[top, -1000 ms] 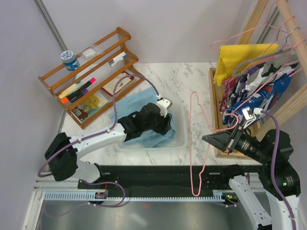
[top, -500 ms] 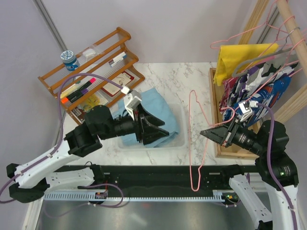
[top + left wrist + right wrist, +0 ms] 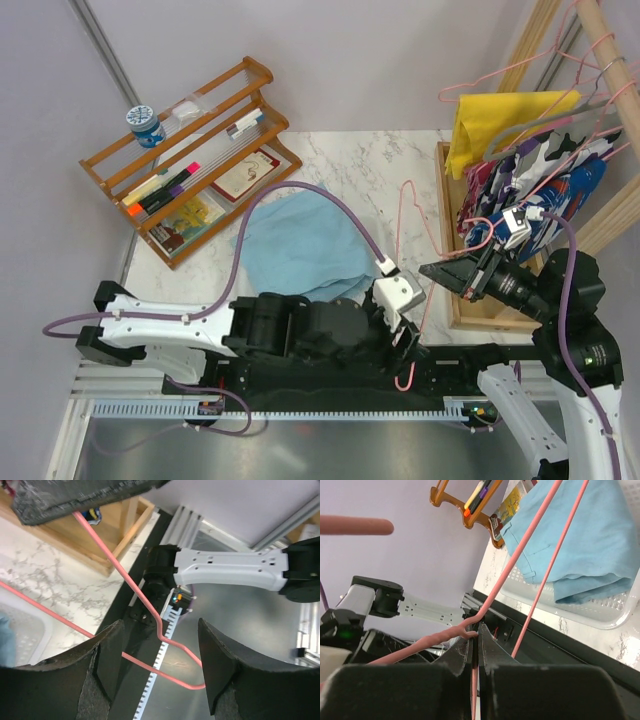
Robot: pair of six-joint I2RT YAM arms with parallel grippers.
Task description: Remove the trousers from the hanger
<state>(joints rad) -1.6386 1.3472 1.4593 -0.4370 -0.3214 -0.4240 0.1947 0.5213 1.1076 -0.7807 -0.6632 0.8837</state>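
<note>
The light blue trousers (image 3: 300, 245) lie crumpled in the clear tray (image 3: 615, 617), off the hanger; they also show in the right wrist view (image 3: 580, 545). The pink wire hanger (image 3: 404, 225) hangs bare, running from the marble top down past the table's near edge. My right gripper (image 3: 430, 270) is shut on its wire near the twisted neck (image 3: 476, 630). Low at the front, my left gripper (image 3: 405, 343) is open. The hanger's lower bend (image 3: 150, 612) shows between its fingers (image 3: 107, 665), and nothing is gripped.
A wooden rack (image 3: 190, 130) with markers and books stands at the back left, a blue-lidded jar (image 3: 146, 125) beside it. On the right, a wooden frame carries a yellow cloth (image 3: 500, 125) and patterned clothes (image 3: 540, 195) on hangers above a wooden box (image 3: 450, 300).
My left arm left the tray and swung right and forward, its gripper opening, and now frames the hanger's lower end. The trousers lie uncovered. The right gripper has barely moved.
</note>
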